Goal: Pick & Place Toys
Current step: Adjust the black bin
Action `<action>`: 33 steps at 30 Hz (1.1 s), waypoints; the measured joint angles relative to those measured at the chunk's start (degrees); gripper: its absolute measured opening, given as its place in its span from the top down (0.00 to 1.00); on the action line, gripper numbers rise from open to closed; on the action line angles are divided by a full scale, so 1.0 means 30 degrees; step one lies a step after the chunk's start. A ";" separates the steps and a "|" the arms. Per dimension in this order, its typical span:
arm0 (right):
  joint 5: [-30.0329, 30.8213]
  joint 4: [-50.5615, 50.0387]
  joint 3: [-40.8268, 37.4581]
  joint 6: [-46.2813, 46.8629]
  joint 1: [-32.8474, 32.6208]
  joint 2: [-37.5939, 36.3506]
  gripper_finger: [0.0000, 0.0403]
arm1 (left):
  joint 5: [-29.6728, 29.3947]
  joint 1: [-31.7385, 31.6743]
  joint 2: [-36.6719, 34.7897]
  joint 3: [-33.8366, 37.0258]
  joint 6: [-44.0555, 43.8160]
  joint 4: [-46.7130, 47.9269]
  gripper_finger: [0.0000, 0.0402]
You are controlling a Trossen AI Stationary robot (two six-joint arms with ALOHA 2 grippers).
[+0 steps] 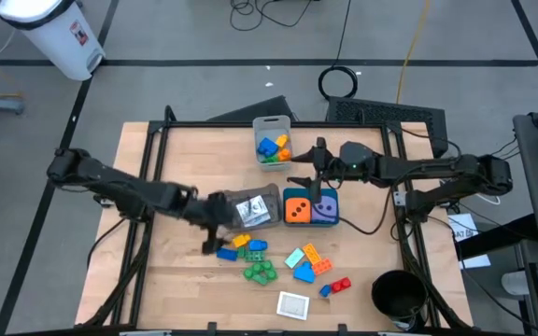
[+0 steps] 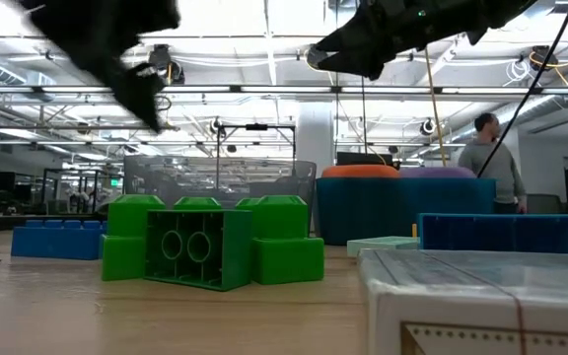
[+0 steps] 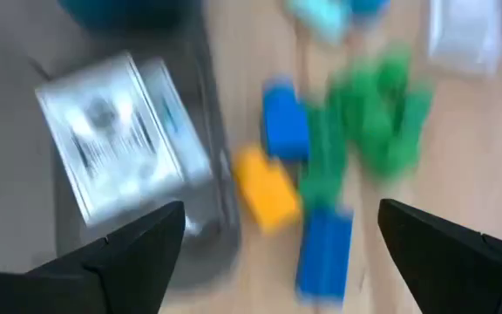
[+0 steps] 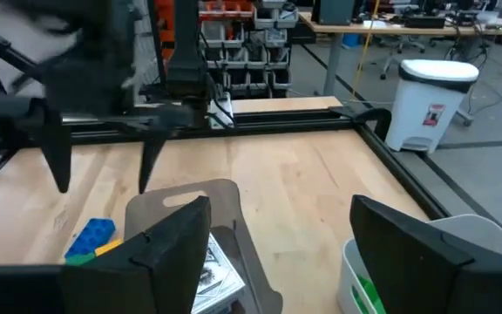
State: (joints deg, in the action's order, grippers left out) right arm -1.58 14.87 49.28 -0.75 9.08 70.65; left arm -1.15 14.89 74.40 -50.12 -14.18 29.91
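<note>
The yellow brick [image 3: 267, 186] lies on the wooden table [image 1: 176, 280], just under and a little ahead of the left gripper [image 1: 211, 224]. Its long side runs slantwise across the gap between that gripper's two fingers. Beside it lie a blue brick [image 3: 284, 122] and another blue brick [image 3: 323, 249], and past them a clump of green bricks [image 3: 369, 131]. The bricks are small, bright and bumpy on top.

The left gripper hangs over this pile with its fingers spread wide and nothing between them. I think it will go for one of these bricks next, so it needs to drop down and line up with the brick's narrow sides.

Right next to the left gripper, on the other side, is the grey bin [image 1: 255, 207] with a shiny card [image 3: 116, 135] inside.

The right gripper [image 1: 318, 177] is farther from the pile. It hangs over the teal bin [image 1: 310, 222], where the orange die [image 1: 296, 210] and purple die [image 1: 323, 209] sit. Its fingers are apart and hold nothing.

More bricks lie near the table's front edge, with a white square card [image 1: 293, 304].
</note>
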 joint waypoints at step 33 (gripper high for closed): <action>0.0008 0.0360 0.0000 0.0022 0.0007 0.0007 0.34 | -0.7753 0.2682 0.3330 -0.2238 -0.0208 0.4014 0.03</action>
State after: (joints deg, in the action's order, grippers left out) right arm -1.56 15.95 49.28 -0.69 9.10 70.67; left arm -24.41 22.94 84.39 -56.83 -14.81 41.95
